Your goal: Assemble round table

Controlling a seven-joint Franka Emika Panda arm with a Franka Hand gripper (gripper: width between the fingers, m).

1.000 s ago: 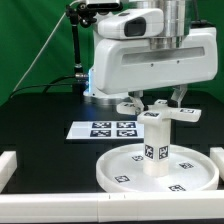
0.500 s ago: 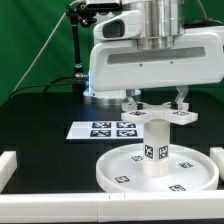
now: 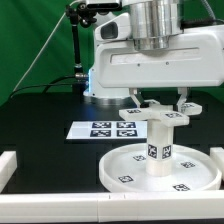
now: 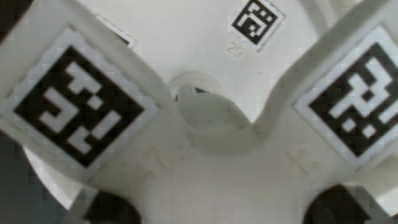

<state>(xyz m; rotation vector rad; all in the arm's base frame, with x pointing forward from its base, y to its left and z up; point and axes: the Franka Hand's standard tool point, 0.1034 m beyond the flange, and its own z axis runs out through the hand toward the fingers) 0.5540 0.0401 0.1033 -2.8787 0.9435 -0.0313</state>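
Note:
The large round disc (image 3: 125,170) lies on the black table at the exterior view's lower right. The short cylinder leg (image 3: 160,148) stands upright on its hub. The cross-shaped foot (image 3: 160,113) sits flat on top of the leg. My gripper (image 3: 158,102) comes straight down onto the foot and is shut on its middle. In the wrist view the foot (image 4: 214,130) fills the picture, with tagged arms on both sides. My dark fingers (image 4: 111,205) show at its edge, around my gripper (image 4: 222,205). A piece of the disc's tag shows behind.
The marker board (image 3: 105,129) lies flat behind the disc, toward the exterior view's left. White rails run along the front edge (image 3: 60,212) and the left side (image 3: 8,165). The robot's base stands behind, with a green backdrop.
My wrist has turned and the cross-shaped foot has turned with it on top of the leg; its arms now point differently. The disc and leg stay about in place.

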